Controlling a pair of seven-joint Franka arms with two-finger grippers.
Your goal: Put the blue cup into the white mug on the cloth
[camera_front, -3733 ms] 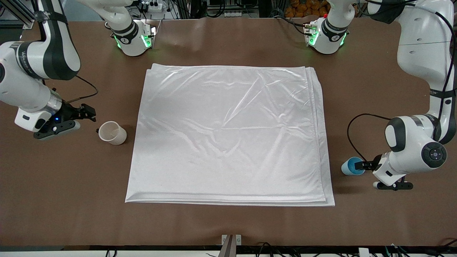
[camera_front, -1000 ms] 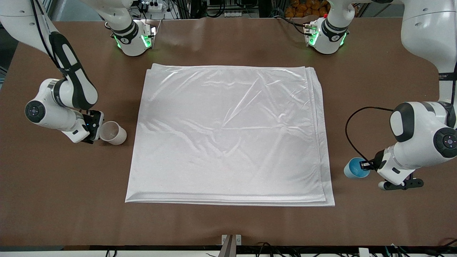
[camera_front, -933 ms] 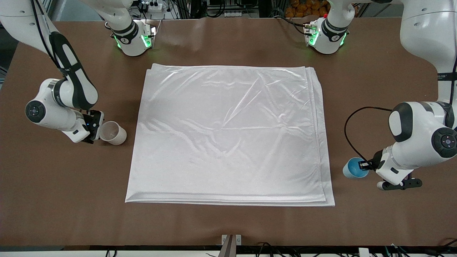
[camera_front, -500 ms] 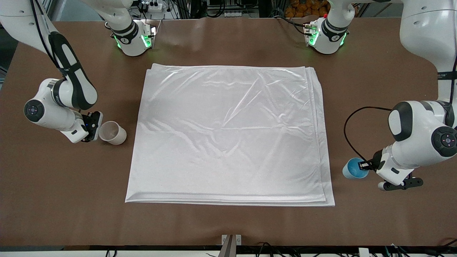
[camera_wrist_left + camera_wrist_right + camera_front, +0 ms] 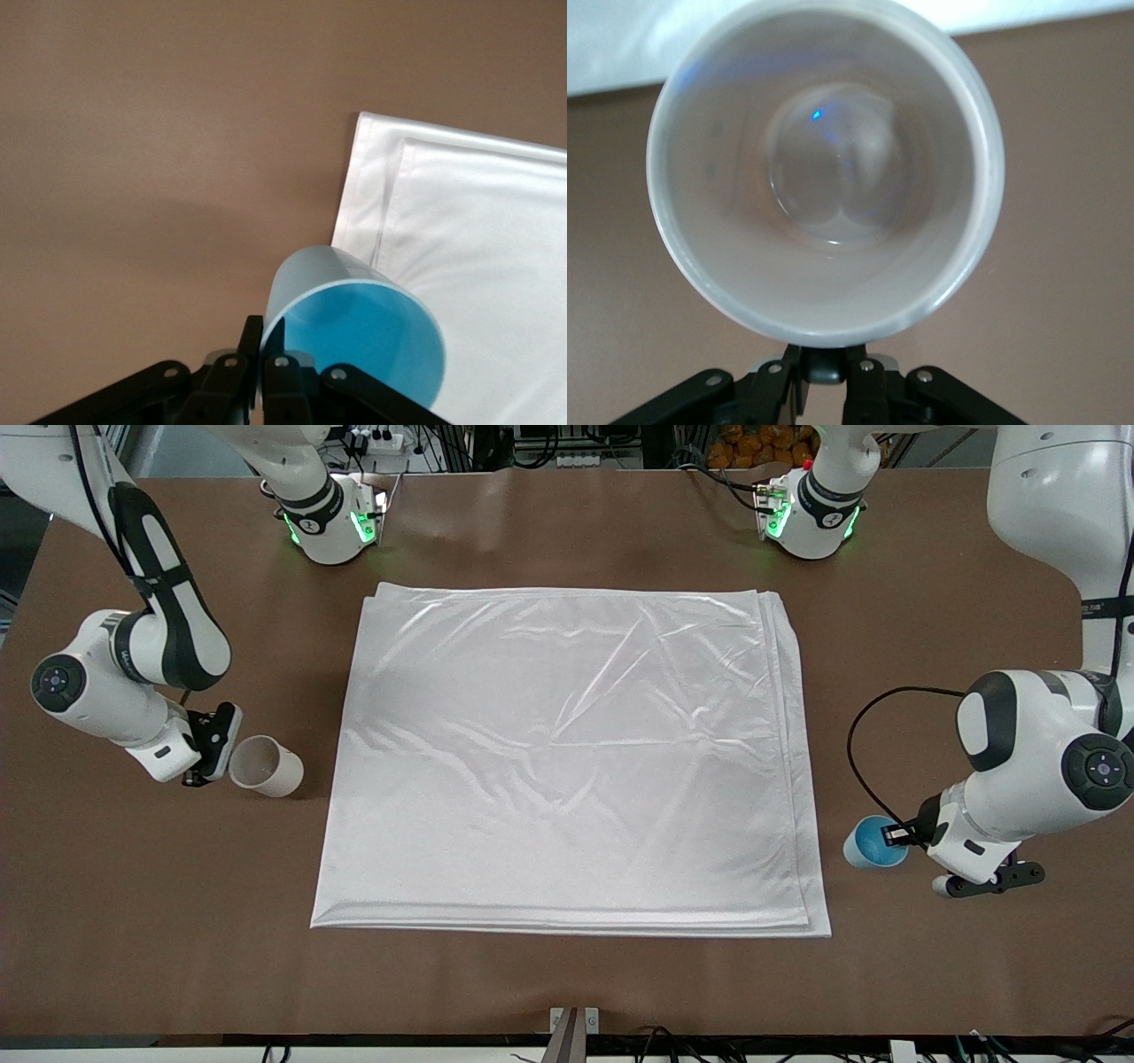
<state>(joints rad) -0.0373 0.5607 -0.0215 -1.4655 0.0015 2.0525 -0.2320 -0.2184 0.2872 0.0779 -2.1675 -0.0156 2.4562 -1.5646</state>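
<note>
The white cloth lies flat in the middle of the table. The white mug is tilted beside the cloth's edge at the right arm's end. My right gripper is shut on its rim, and the mug's pale inside fills the right wrist view. The blue cup is tilted beside the cloth's edge at the left arm's end. My left gripper is shut on its rim. In the left wrist view the left gripper pinches the cup wall, with the cloth's corner next to it.
The brown table surrounds the cloth. The two arm bases stand at the table edge farthest from the front camera. A black cable loops from the left wrist above the blue cup.
My right gripper has shifted with the mug away from the cloth and slightly toward the front camera. My left gripper has moved the blue cup a little toward the cloth.
</note>
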